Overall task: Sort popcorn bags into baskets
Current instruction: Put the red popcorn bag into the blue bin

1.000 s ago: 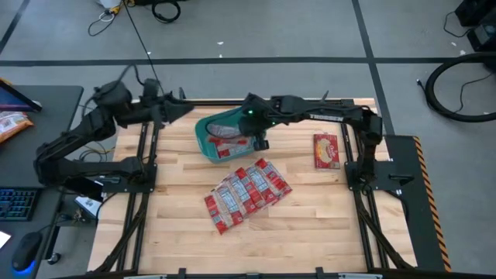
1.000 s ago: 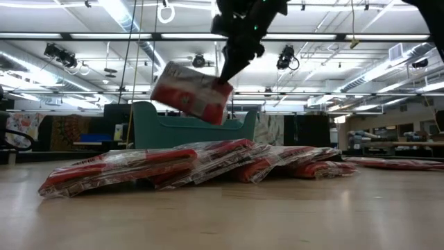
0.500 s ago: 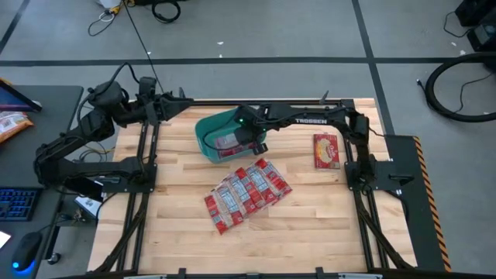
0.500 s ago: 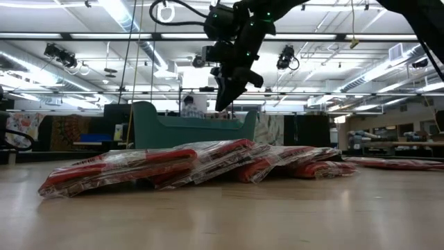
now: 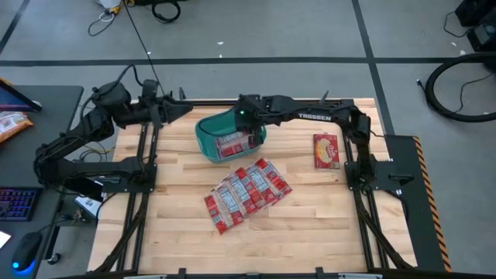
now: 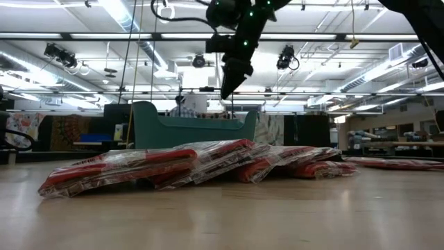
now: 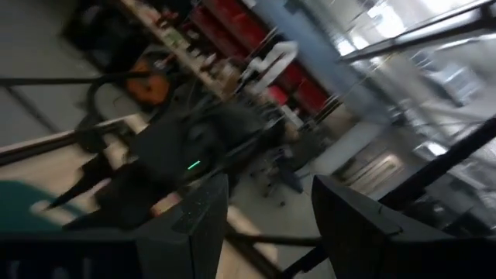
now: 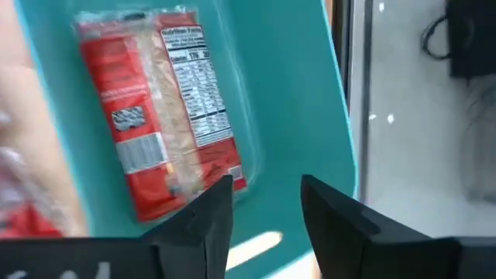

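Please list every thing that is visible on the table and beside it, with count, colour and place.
Popcorn bags in tub: at least two, red, inside.
Popcorn bags in row: about six, red, overlapping, table centre.
Tub: one, teal, far middle of table.
Snack bag: one, orange-white, far left, on the desk.
Table: one, light wood.
Keyboard: one, left of table.
Right gripper: empty, jaws open, above tub.
Left gripper: empty, jaws open, far left edge.

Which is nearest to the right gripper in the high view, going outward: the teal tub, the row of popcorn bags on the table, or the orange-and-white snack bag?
Measured from the right gripper:
1. Teal tub: directly below it, with packets inside.
2. Row of popcorn bags: on the table's middle, toward the front edge.
3. Orange-and-white snack bag: off at the far left, on the desk.
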You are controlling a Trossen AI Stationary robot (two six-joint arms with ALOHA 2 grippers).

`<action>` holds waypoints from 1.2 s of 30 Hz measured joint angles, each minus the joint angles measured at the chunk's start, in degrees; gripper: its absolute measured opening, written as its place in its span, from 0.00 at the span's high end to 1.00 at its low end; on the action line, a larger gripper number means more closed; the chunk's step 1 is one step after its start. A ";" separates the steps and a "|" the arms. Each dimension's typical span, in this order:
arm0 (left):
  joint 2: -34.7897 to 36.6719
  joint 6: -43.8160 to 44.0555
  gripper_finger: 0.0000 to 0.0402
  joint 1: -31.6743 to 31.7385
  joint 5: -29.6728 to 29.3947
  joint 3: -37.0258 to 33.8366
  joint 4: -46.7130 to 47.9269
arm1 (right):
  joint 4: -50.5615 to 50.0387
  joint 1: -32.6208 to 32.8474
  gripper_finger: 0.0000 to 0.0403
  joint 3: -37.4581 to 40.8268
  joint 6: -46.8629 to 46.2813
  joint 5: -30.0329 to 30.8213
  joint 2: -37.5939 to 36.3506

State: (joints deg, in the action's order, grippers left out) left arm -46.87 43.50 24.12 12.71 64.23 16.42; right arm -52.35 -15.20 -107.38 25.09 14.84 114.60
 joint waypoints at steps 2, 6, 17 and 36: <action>0.02 -1.86 0.52 0.00 -2.51 0.00 3.94 | -1.90 -0.96 0.61 -0.45 -2.26 -3.70 -0.10; -1.21 -2.71 0.52 0.03 -10.28 0.00 12.38 | -4.38 -4.15 0.61 1.03 -6.77 -8.52 -0.05; -5.16 -1.89 0.52 0.00 -10.14 0.00 16.83 | -23.85 -7.72 0.63 3.79 -17.12 -7.88 0.02; -7.15 -2.83 0.52 0.02 -10.92 0.02 20.75 | -29.87 -6.84 0.64 3.95 -27.92 -14.43 -10.35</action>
State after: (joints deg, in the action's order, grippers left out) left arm -54.02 40.67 24.14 1.79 64.25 37.17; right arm -82.22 -22.04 -103.44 -2.83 0.41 104.24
